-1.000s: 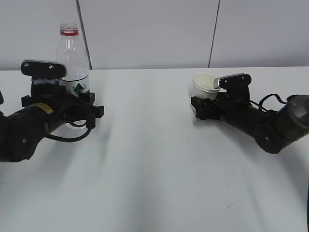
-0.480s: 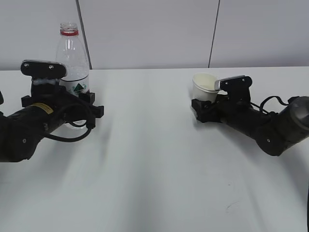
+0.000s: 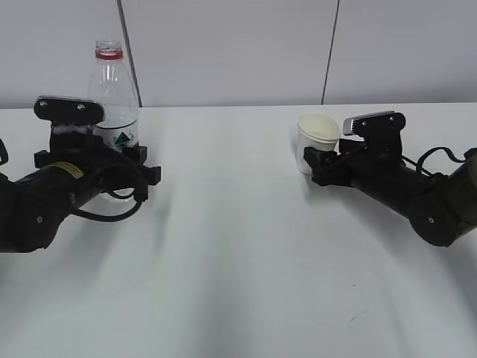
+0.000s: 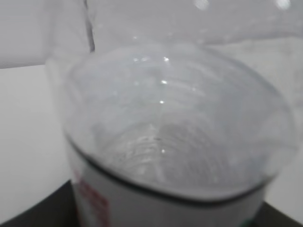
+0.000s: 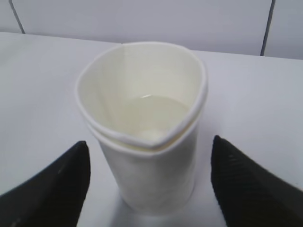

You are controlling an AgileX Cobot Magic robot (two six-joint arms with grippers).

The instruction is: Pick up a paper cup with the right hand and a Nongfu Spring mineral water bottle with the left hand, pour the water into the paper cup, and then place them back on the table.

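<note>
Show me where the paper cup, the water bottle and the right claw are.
paper cup (image 5: 142, 127), right wrist view, on its inner wall.
water bottle (image 3: 113, 89), exterior view, on its clear upper body.
right claw (image 5: 149, 182), right wrist view, midway between its fingertips, over the cup's outer wall.

The bottle (image 3: 114, 104) stands upright on the table (image 3: 231, 246) at about ten o'clock from the middle, capless, red ring at its neck, clear, label low on its body. My cup (image 3: 317, 142) stands upright at about two o'clock, white, rim squashed out of round, with a little water (image 5: 154, 116) lying in its cream bottom.
</note>
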